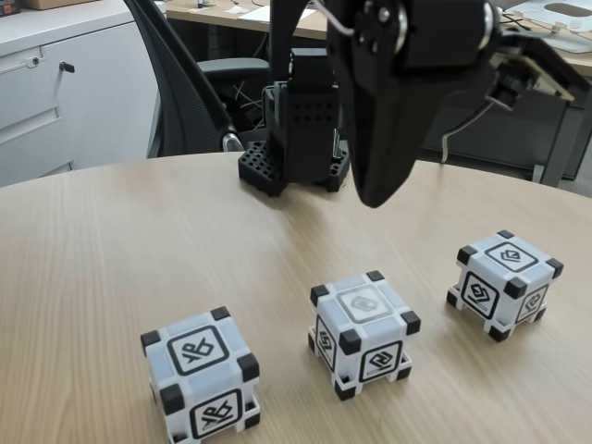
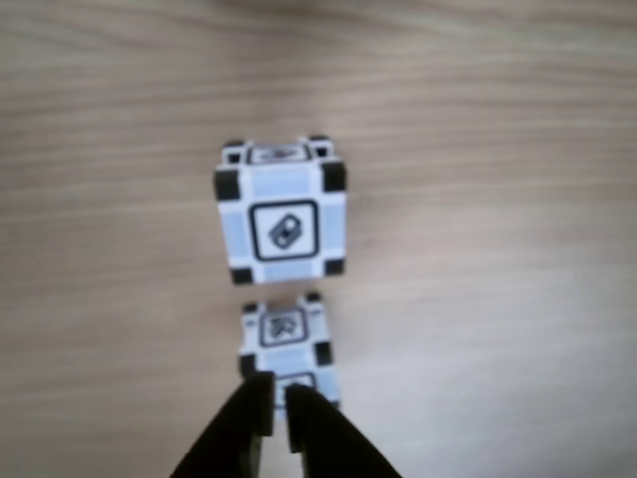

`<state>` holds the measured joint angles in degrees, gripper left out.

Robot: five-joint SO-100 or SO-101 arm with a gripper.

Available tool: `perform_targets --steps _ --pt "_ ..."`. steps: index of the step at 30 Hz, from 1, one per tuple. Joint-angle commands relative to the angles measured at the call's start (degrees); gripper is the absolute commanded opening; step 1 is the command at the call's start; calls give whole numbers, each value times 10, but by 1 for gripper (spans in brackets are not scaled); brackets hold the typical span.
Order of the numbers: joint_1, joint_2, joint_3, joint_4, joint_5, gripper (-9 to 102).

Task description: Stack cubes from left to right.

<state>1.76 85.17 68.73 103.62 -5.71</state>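
Three white plastic cubes with black corners, lower left (image 1: 201,378), centre (image 1: 363,330) and right (image 1: 504,281), are seen apart on the wooden bench (image 1: 139,250); none is stacked. The jaws of the black gripper (image 2: 278,398) are held nearly together, empty, above.

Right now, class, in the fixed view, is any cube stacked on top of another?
No. The left cube, the middle cube and the right cube each sit apart on the wooden table.
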Motion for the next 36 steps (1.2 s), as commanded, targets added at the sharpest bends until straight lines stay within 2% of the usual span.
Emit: perform_targets --steps 1,15,30,36 --pt "-4 30 -4 8 23 0" --pt "-193 27 -4 8 66 0" --pt "-231 -32 -4 7 87 0" --pt "-232 -52 -4 7 196 0"
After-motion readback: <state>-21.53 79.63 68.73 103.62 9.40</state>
